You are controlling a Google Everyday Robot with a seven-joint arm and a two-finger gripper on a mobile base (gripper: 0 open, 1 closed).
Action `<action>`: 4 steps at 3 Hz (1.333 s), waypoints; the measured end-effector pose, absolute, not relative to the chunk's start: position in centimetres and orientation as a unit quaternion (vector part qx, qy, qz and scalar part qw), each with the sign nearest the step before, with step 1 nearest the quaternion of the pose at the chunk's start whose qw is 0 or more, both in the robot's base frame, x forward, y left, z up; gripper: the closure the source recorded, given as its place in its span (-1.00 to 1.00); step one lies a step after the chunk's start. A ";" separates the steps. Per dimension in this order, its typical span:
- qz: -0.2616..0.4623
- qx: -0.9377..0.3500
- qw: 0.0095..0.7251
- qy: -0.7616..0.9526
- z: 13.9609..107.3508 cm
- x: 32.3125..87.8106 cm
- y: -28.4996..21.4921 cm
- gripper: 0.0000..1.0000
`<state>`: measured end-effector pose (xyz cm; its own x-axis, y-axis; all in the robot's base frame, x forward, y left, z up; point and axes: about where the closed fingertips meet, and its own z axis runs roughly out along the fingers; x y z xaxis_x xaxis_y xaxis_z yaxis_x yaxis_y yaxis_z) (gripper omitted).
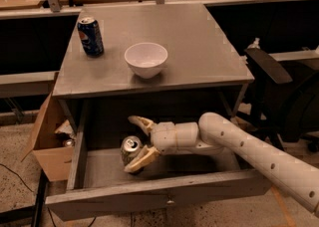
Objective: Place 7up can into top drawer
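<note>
7up can [130,151] stands upright on the floor of the open top drawer [199,187], toward its left side, so the placing looks almost done. The gripper [129,144] straddles it, fingers spread wide and released (only drawing clear seems left). The can is silvery-grey, its pull-tab top showing.

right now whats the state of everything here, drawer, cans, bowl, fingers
top drawer: pulled open
7up can: upright inside the drawer
gripper: inside the drawer, fingers open on either side of the 7up can
Pepsi can: upright on the cabinet top
white bowl: upright, looks empty
cardboard box: open, on the floor beside the cabinet
</note>
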<state>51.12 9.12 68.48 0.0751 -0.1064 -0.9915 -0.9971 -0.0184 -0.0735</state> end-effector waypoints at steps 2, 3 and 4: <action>0.470 -0.557 0.469 0.499 73.7 51.1 2.4 -0.87; 0.479 -0.556 0.452 0.508 76.2 49.7 -1.1 -0.57; 0.485 -0.528 0.467 0.517 81.0 49.6 -4.7 0.05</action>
<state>49.58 -4.70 80.98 -0.0045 -0.0936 -0.9956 -0.9996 -0.0281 0.0072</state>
